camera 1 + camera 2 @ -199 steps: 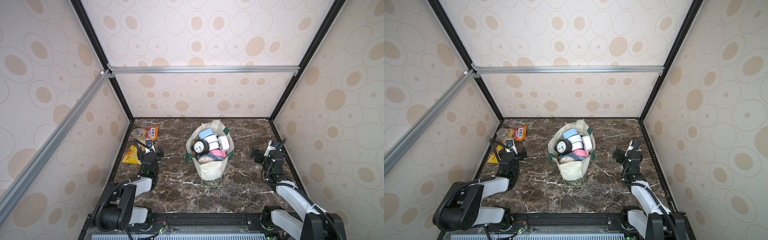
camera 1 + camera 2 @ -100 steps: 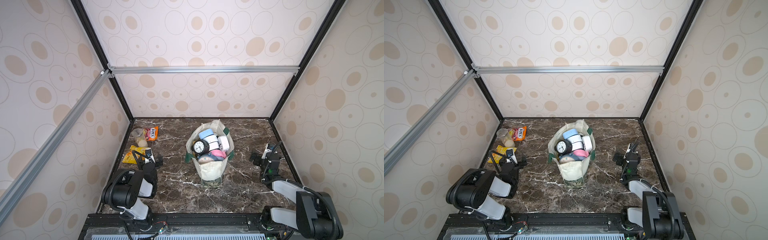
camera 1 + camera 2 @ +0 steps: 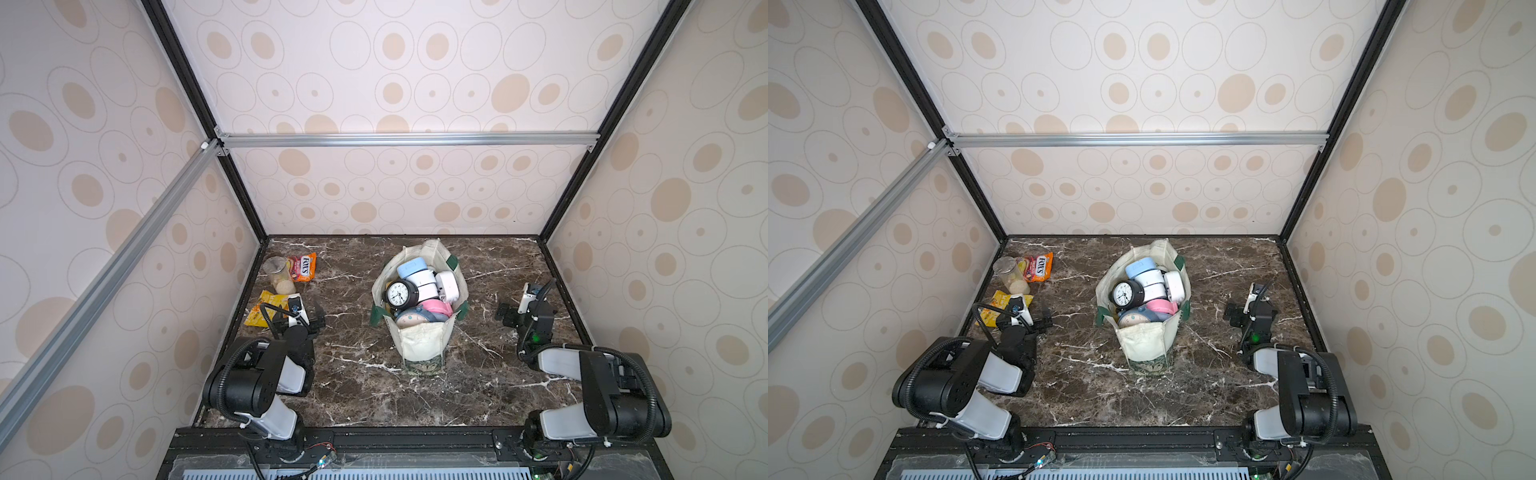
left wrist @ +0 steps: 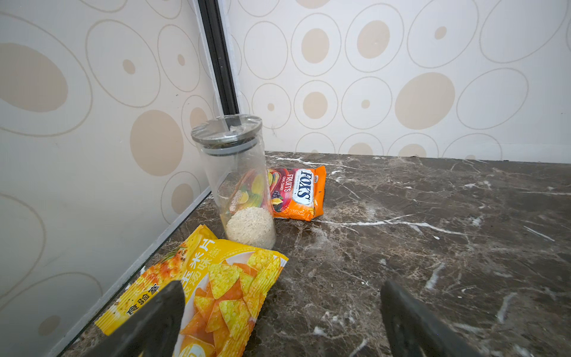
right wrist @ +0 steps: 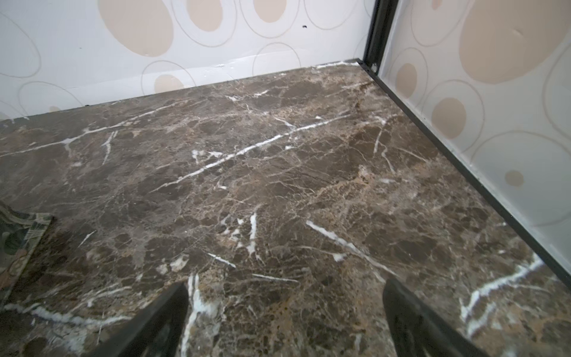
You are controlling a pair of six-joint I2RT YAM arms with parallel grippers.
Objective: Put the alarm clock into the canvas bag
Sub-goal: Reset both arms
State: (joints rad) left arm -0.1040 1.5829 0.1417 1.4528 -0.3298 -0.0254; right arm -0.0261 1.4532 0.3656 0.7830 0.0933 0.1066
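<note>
The cream canvas bag (image 3: 419,345) (image 3: 1144,343) stands open at mid-table in both top views. A black alarm clock (image 3: 399,293) (image 3: 1123,294) with a white face lies inside it on top, among blue, white and pink clocks. My left gripper (image 3: 305,322) (image 4: 282,287) hovers above the table, left of the bag, open and empty, with one finger over a yellow chip bag (image 4: 210,284). My right gripper (image 3: 521,313) (image 5: 285,286) is low on the bag's right, open over bare marble. The bag's green patterned bottom band (image 5: 18,238) shows at the edge of the right wrist view.
A clear jar (image 3: 280,274) (image 4: 241,185) with rice in its bottom stands at the back left. An orange candy pack (image 3: 303,268) (image 4: 296,193) lies beside it, the yellow chip bag (image 3: 264,311) in front. Patterned walls close three sides.
Both arms have folded back toward the front edge, drawing the grippers nearer and lower. Both stayed open. The bag and its clocks have not moved.
</note>
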